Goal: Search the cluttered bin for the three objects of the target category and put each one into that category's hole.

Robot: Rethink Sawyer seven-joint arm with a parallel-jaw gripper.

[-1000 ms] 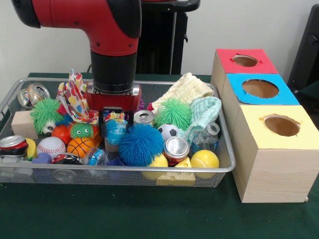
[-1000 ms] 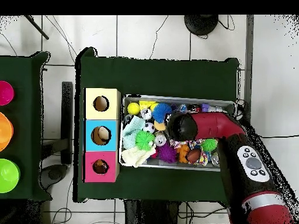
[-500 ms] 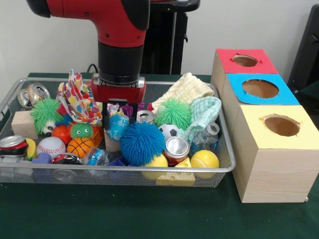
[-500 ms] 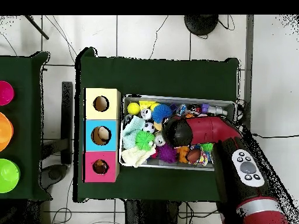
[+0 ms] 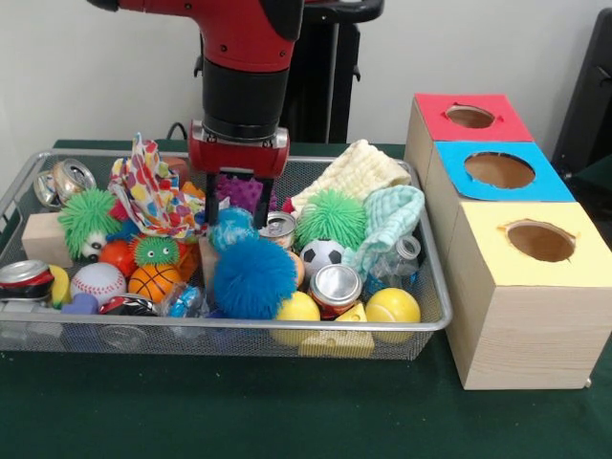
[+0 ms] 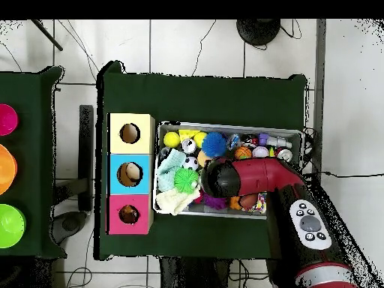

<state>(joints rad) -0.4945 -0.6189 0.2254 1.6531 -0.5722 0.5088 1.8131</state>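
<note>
Hovering above the bin [image 5: 29,172], the end effector [image 5: 236,204] seems empty.

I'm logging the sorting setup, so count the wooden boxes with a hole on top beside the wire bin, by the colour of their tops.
Red-topped wooden box: 1
Blue-topped wooden box: 1
Yellow-topped wooden box: 1
Total: 3

The gripper [image 5: 236,206] hangs over the wire basket [image 5: 432,287], fingers either side of a small blue-and-white globe ball [image 5: 232,228]. Bigger blue fuzzy ball [image 5: 253,278] sits right in front, three boxes [image 5: 507,316] off to the side.
</note>
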